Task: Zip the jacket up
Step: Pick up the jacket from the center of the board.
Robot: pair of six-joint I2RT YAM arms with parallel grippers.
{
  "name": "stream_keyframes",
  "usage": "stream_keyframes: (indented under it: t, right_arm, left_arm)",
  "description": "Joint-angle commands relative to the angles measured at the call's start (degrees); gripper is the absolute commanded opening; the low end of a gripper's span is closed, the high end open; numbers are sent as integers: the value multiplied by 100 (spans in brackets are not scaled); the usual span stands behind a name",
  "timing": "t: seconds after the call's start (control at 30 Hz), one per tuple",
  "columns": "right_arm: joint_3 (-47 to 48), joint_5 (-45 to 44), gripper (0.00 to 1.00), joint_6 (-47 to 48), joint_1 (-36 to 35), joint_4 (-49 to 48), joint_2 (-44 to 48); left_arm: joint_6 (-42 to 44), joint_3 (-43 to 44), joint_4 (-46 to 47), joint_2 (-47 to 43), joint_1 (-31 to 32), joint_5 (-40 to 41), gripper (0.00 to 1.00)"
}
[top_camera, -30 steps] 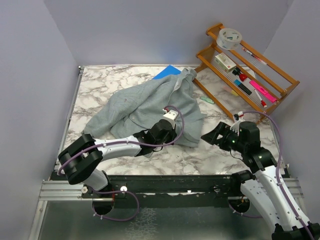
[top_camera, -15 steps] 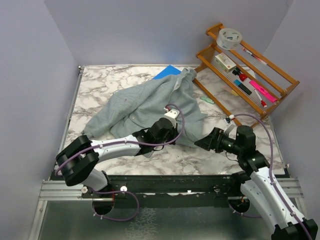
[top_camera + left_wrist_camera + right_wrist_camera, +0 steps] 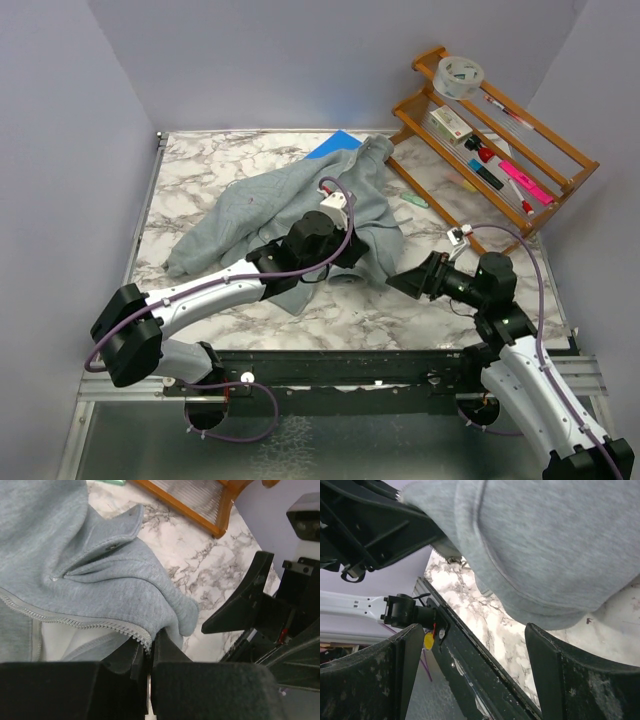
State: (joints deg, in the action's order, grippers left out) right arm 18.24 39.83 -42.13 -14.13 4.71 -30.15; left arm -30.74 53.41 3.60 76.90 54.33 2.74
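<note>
Remote inspection, read left to right.

**Left gripper** (image 3: 148, 662): pressed together, pinching the jacket (image 3: 270, 215) at the bottom end of one zipper (image 3: 75, 622) tape. The teeth run straight into the jaws, so I judge the hold sound. The hem hangs from this pinch, raised off the bench (image 3: 200, 170).

**Jacket:** it lies crumpled and unzipped across the middle of the bench, reaching towards the far right corner. There it overlaps a blue pad (image 3: 330, 143). I cannot see the slider in any view, nor the end of the opposite tape.

**Right gripper** (image 3: 400, 283): spread wide and holding nothing, near the near edge, just right of the raised hem. In the wrist view a rounded fold of fleece hangs over the gap between its fingers (image 3: 555, 675). I cannot tell whether it touches them.

**Rack** (image 3: 500, 130): at the far right corner, well apart from the work.

**Step in hand, as I judge it:** bring the second hold onto the hem so the two tapes can be mated.

**How to do it well:**
- Hold the left pinch fixed, so the tape stays taut and readable.
- Close the right gripper on the hem edge beside the teeth. Bulk fleece would slip and hide the zipper.
- Approach slowly, because the two grippers are near each other and a knock could shake the tape loose.
- Find the slider before pulling anything.
</note>
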Motion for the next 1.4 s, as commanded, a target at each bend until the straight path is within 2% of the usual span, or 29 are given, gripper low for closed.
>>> stream_keyframes:
  t: [0.0,0.1,0.27,0.37,0.53,0.73,0.9,1.0,1.13,1.23,1.37]
  right_arm:
    - [-131,312,87,-275,2,-733,-5]
    - [-139,374,87,-321,-10,-973,-203]
    - [-88,-83,88,239,-37,-909,-490]
    - [-85,-167,88,446,-37,-1326,-659]
    - [-13,26,87,697,-45,-1934,-970]
    - [77,314,83,829,-58,-2288,-1480]
    - [-1,507,62,590,-55,-2827,-1727]
    - [-68,652,42,386,-55,-3170,-1770]
    - [-66,616,11,363,-55,-3119,-1696]
    - [-58,580,1,393,-55,-2997,-1617]
    - [13,570,0,563,-55,-2665,-1483]
  left_arm:
    - [-213,225,-237,-120,-93,-660,0]
    - [-269,402,-497,-78,-174,-1051,0]
    - [-291,435,-564,-126,-194,-1607,0]
    - [-321,413,-570,-73,-194,-1893,0]
    - [-362,366,-530,21,-194,-2270,0]
    - [-303,339,-491,15,-194,-2346,0]
    - [-251,305,-500,43,-190,-2375,0]
    - [-224,253,-504,55,-190,-2321,0]
    - [-213,177,-502,89,-202,-2291,1]
    - [-206,112,-482,92,-206,-2286,12]
    - [-132,73,-543,80,-227,-2231,31]
